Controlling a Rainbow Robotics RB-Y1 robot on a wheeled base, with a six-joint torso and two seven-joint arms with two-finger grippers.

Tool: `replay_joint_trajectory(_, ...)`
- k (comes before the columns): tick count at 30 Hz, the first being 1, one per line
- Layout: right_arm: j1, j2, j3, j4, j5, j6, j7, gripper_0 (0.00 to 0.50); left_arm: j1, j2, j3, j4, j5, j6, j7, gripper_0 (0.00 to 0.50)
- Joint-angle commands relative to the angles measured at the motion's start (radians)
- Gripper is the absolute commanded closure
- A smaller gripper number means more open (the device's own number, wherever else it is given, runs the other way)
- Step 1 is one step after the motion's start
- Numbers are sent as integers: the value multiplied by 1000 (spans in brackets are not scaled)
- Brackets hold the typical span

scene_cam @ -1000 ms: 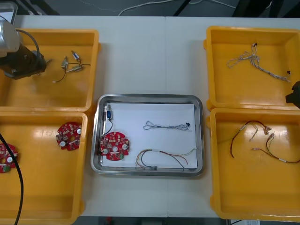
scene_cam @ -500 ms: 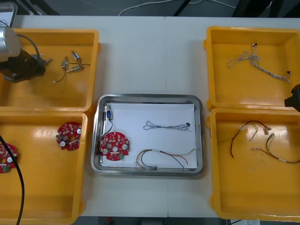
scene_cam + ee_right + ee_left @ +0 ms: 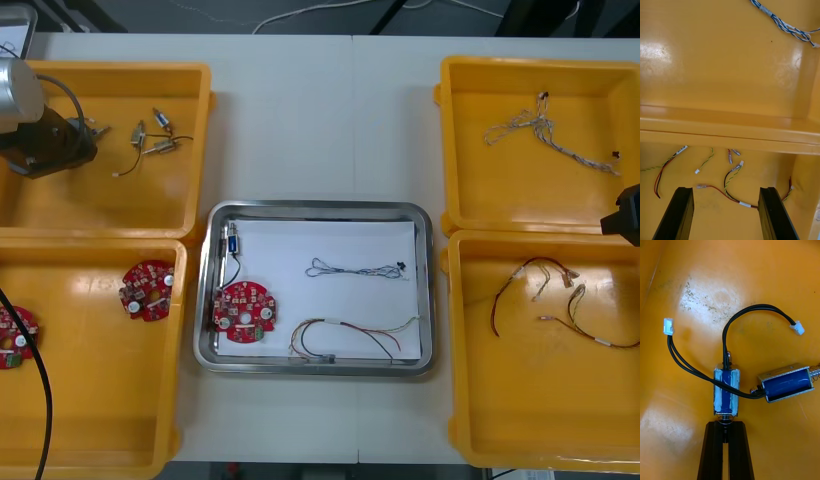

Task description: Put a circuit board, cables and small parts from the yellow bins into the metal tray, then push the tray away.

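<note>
No text, label, brand, number or sign can be read here. Any printing on the round red circuit boards (image 3: 147, 290) is too small to make out.

A: How are the bins (image 3: 60, 205) finished?
B: Smooth, glossy plastic is seen, scuffed in several spots. The tray (image 3: 318, 208) rim is polished metal, lined in matt white.
</note>
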Motion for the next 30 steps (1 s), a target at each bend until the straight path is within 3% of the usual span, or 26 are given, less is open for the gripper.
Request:
replay_joint_trajectory(1,26,9,-9,-8,-3,3,-33,0,-44,-5,-1,-16,16,35,-151,500)
replay_joint_trajectory(11,26,59,-4,-8,33,3,-33,0,8,-7,21,-166,36,213,-138,500)
replay_joint_trajectory(30,26,59,0,-14,18,3,-35,0,203,-7,29,-520,80,411,-88,500)
